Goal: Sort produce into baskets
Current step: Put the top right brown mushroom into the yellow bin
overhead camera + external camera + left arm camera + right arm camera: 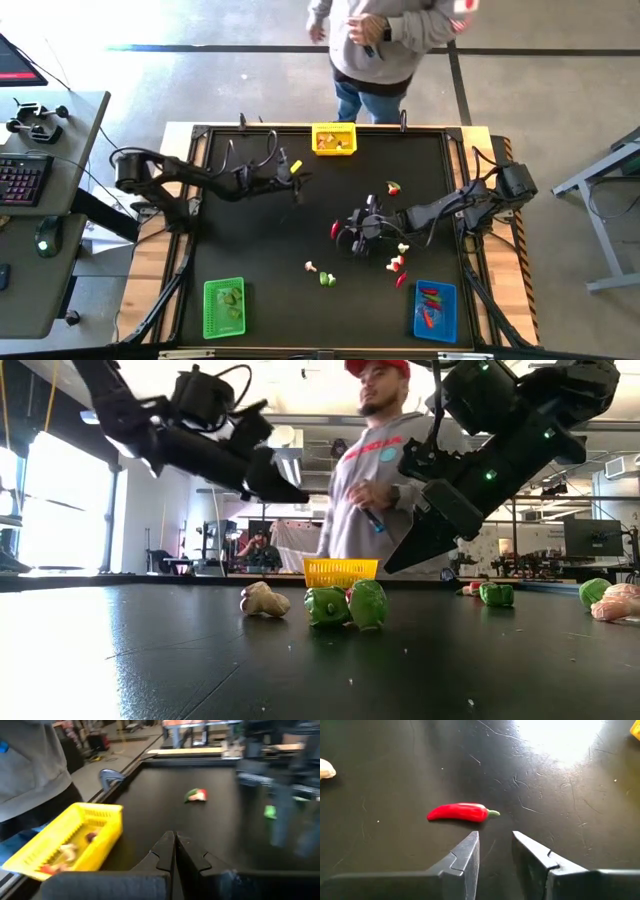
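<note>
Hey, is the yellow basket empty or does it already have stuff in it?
Not empty. The yellow basket holds a few small pieces on its floor, seen in the left wrist view; what kinds they are cannot be told.

We cannot make out what kind each piece is in the yellow basket (334, 139) from above; the pieces are too small, and in the left wrist view the basket's near corner runs off the edge. The other arm (280, 785) there is a dark blur, and a small green thing (270, 811) beside it stays unclear. The person (385, 45) is cut at the shoulders by the overhead picture's top. A pale piece (326, 768) is cropped by the right wrist picture's side. The contents of the blue basket (435, 311) and green basket (224, 308) are too tiny to name.
</note>
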Robot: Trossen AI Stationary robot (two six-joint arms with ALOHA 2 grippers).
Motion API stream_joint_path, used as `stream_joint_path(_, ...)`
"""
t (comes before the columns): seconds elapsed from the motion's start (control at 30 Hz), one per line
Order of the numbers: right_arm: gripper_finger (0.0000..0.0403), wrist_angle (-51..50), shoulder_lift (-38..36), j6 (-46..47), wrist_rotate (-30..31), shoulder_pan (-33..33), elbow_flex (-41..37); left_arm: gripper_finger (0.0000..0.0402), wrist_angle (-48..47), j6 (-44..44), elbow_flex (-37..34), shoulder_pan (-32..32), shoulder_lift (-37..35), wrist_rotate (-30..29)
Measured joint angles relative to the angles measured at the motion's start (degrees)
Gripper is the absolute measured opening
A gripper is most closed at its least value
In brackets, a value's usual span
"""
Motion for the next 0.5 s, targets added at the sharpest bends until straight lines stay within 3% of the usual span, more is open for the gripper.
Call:
stream_joint_path(0.27, 0.0103, -2.3, -2.5, 0.9, 0.7, 2.7, 0.0, 0.0001, 6.7, -0.1, -6.3, -6.5, -2.2, 0.0)
stream_joint_path(0.5, 0.0106, -6.7, -5.6, 3.0, 5.9, 5.0, 0.0, 0.0001, 12.1, -2.1, -9.4, -10.7, -2.2, 0.8)
